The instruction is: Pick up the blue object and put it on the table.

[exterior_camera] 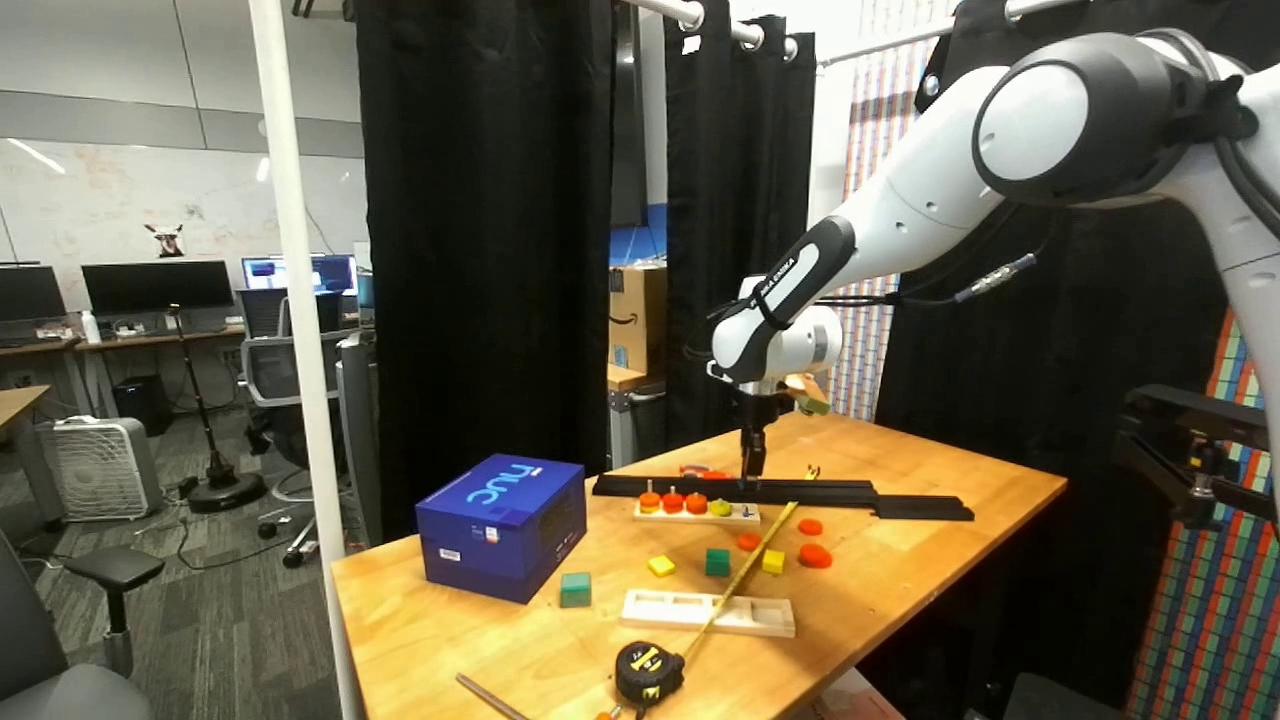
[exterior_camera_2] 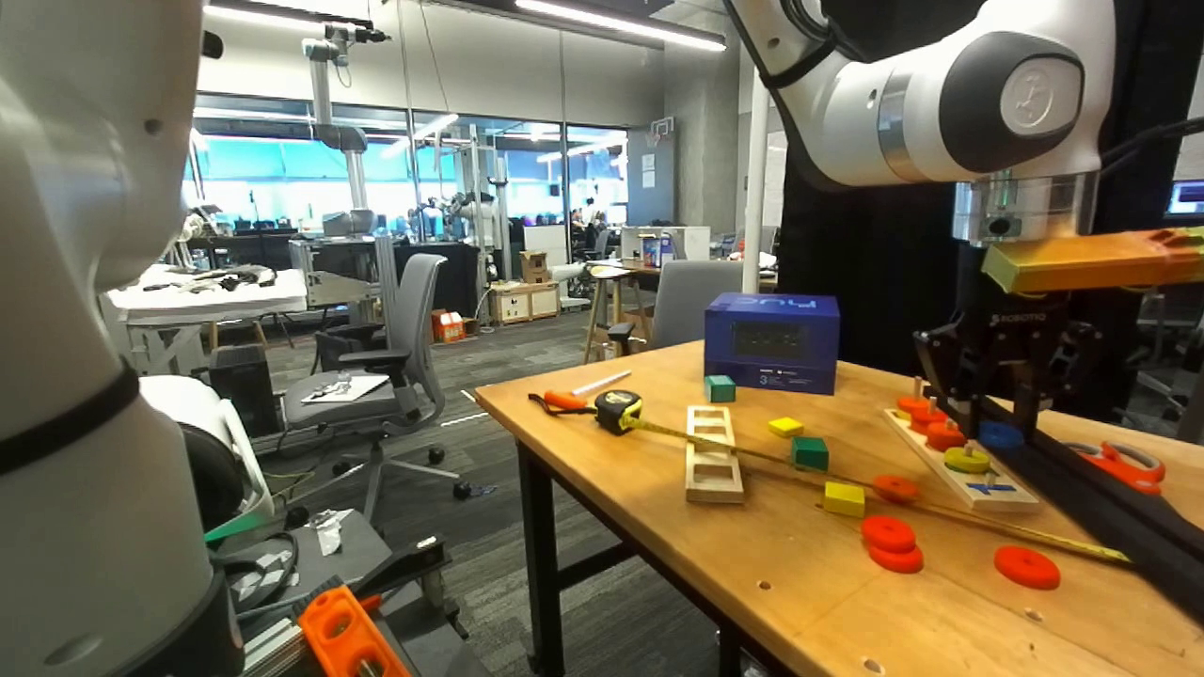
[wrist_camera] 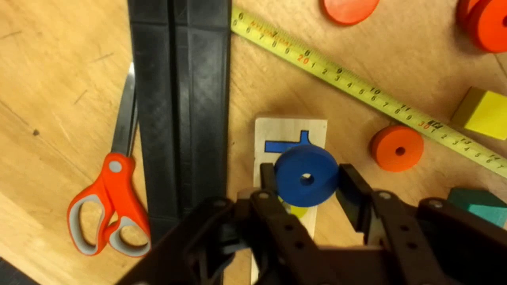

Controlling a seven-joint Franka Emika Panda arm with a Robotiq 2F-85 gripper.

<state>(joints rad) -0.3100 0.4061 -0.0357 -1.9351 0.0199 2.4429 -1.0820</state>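
A round blue disc with a centre hole (wrist_camera: 291, 176) is between the fingertips of my gripper (wrist_camera: 306, 178), both touching its sides. In an exterior view the blue disc (exterior_camera_2: 1000, 434) shows between the fingers of the gripper (exterior_camera_2: 999, 425), held above the wooden peg board. In the wrist view it overlaps the end of the peg board (wrist_camera: 290, 128) with a blue printed mark, and no peg shows through its hole. The light-brown wooden table (exterior_camera: 870, 445) lies under everything; it also shows in an exterior view (exterior_camera_2: 809, 574). In an exterior view the gripper (exterior_camera: 752, 472) largely hides the disc.
A black strip (wrist_camera: 182, 118) runs beside the peg board, with orange scissors (wrist_camera: 119, 190) beyond. An extended tape measure (exterior_camera: 648, 672) crosses the table. Orange discs (exterior_camera_2: 1027, 567), yellow and green blocks (exterior_camera_2: 809, 453), a slotted wooden tray (exterior_camera_2: 713, 461) and a blue box (exterior_camera: 500, 530) stand around.
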